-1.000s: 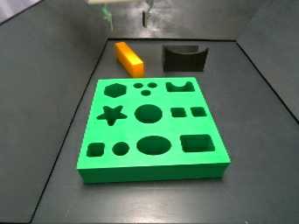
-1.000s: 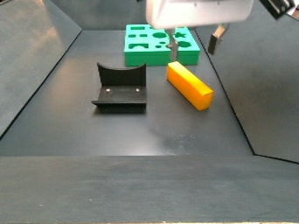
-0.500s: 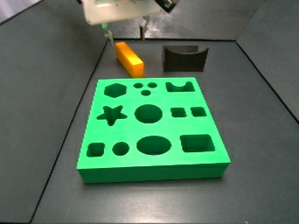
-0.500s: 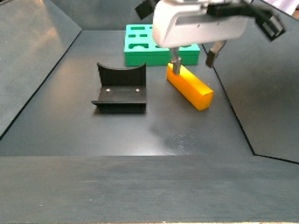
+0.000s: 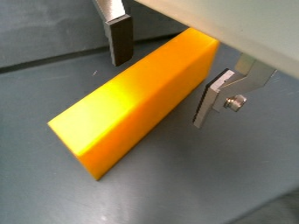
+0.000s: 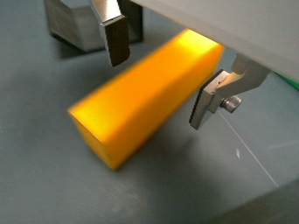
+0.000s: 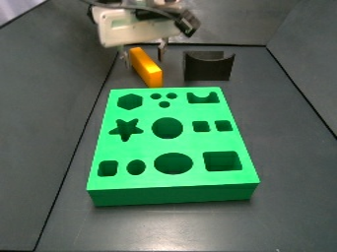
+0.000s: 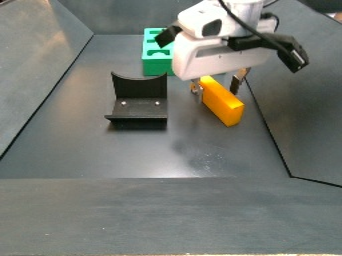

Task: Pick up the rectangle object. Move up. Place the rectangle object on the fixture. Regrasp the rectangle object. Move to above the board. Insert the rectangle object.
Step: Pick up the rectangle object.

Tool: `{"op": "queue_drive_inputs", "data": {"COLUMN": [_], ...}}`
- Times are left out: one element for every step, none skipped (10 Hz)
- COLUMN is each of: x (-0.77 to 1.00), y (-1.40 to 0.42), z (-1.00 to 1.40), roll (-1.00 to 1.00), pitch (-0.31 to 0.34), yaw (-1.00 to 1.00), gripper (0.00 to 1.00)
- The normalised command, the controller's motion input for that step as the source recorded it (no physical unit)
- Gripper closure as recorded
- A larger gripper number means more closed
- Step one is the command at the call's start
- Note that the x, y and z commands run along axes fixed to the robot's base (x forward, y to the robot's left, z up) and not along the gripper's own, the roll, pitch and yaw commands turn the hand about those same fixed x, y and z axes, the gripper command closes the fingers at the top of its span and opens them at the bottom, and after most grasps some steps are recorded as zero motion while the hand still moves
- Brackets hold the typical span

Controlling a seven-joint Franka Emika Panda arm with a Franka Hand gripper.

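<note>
- My gripper (image 5: 162,79) has come down over the rectangle object (image 5: 138,98); in both wrist views my two fingers stand one on each long side of it, jaws wide, with a gap showing between each pad and the orange face. I hold nothing yet.
- In a wrist view the finger (image 6: 117,39) at about eleven o'clock of the block hangs just beside its long face, and its partner (image 6: 212,99) sits at about three o'clock, near the other face but apart from it.
- Against the earlier pictures, the big change is height: a second ago my gripper was well above the floor, half a second ago it was just over the block, and now in a side view my gripper (image 8: 222,88) has its fingertips down at the block's level.
- The rectangle object (image 7: 145,65) has not shifted: it lies flat on the dark floor, at about nine o'clock of the fixture (image 7: 208,65) and at twelve o'clock of the board (image 7: 168,143) in that side view.
- I judge this to mean the approach for the pick is nearly done, and closing the jaws across the narrow width is the step due.
- The fixture (image 8: 138,101) and the board (image 8: 168,50) look unchanged between frames.
- One risk I see: the block lies at a slant, so an off-centre pinch could twist it.
</note>
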Motion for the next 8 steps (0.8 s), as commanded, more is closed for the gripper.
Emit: {"op": "queue_drive_inputs", "data": {"x": [-0.23,-0.01,0.0,0.0,0.0,0.0,0.0,0.0], "y": [-0.24,-0.04,0.0,0.0,0.0,0.0,0.0,0.0], "z": [-0.35,-0.09,0.0,0.0,0.0,0.0,0.0,0.0], "roll": [0.05,0.02,0.0,0.0,0.0,0.0,0.0,0.0], "pitch": [-0.209,-0.071,0.0,0.0,0.0,0.0,0.0,0.0], "yaw": [-0.02,-0.05,0.0,0.0,0.0,0.0,0.0,0.0], "gripper": [0.0,0.0,1.0,1.0,1.0,1.0,1.0,1.0]}}
